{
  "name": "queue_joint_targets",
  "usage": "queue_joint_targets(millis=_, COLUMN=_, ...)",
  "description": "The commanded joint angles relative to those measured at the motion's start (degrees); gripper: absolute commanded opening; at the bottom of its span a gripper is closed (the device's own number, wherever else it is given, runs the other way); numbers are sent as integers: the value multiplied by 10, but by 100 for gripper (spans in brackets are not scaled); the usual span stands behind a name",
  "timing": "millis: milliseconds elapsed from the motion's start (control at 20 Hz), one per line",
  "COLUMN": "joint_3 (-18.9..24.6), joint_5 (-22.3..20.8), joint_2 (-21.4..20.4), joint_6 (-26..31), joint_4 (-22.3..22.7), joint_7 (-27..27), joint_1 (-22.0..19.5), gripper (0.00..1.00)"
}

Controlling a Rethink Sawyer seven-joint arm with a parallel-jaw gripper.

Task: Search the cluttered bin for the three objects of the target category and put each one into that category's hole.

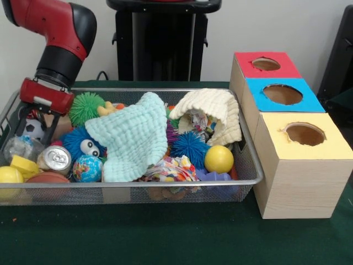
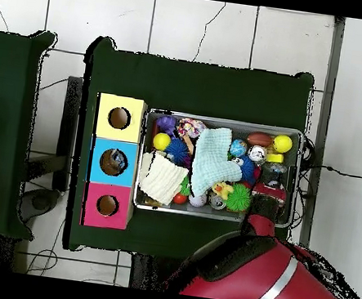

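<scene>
A wire mesh bin (image 1: 165, 184) is packed with toys and cloths. My gripper (image 1: 35, 137) reaches down into its left end, open, with a small soccer ball (image 1: 34, 129) between the fingers. Beside it lie a soda can (image 1: 55, 159), a globe ball (image 1: 87, 168), a blue furry toy with eyes (image 1: 83, 144) and a green spiky ball (image 1: 85, 107). A yellow ball (image 1: 219, 159) rests near the right end. Three boxes with round holes stand to the right: red (image 1: 248, 62), blue (image 1: 256, 91), yellow (image 1: 276, 138). From overhead the gripper (image 2: 270, 186) is at the bin's right end (image 2: 298, 180).
A teal cloth (image 1: 135, 138) covers the bin's middle and a cream cloth (image 1: 212, 113) its right end. A blue spiky ball (image 1: 189, 146), another yellow ball (image 1: 10, 176) and a brown ball (image 1: 47, 179) also lie inside. The blue box's hole (image 2: 114, 161) holds something colourful.
</scene>
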Motion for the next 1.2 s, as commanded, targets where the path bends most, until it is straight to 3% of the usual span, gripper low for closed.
queue_joint_targets(millis=50, joint_3=96, joint_5=-11, joint_2=21, joint_6=-33, joint_4=-124, joint_7=87, joint_1=11, gripper=100)
queue_joint_targets(millis=250, joint_3=113, joint_5=-70, joint_2=15, joint_6=28, joint_4=-145, joint_7=131, joint_1=10, gripper=100)
queue_joint_targets(millis=350, joint_3=118, joint_5=-74, joint_2=12, joint_6=57, joint_4=-138, joint_7=143, joint_1=11, gripper=100)
queue_joint_targets(millis=800, joint_3=126, joint_5=-41, joint_2=-7, joint_6=144, joint_4=-84, joint_7=141, joint_1=11, gripper=100)
queue_joint_targets(millis=1000, joint_3=109, joint_5=3, joint_2=-46, joint_6=196, joint_4=-24, joint_7=130, joint_1=28, gripper=100)
queue_joint_targets(millis=1200, joint_3=78, joint_5=30, joint_2=-105, joint_6=181, joint_4=17, joint_7=114, joint_1=61, gripper=100)
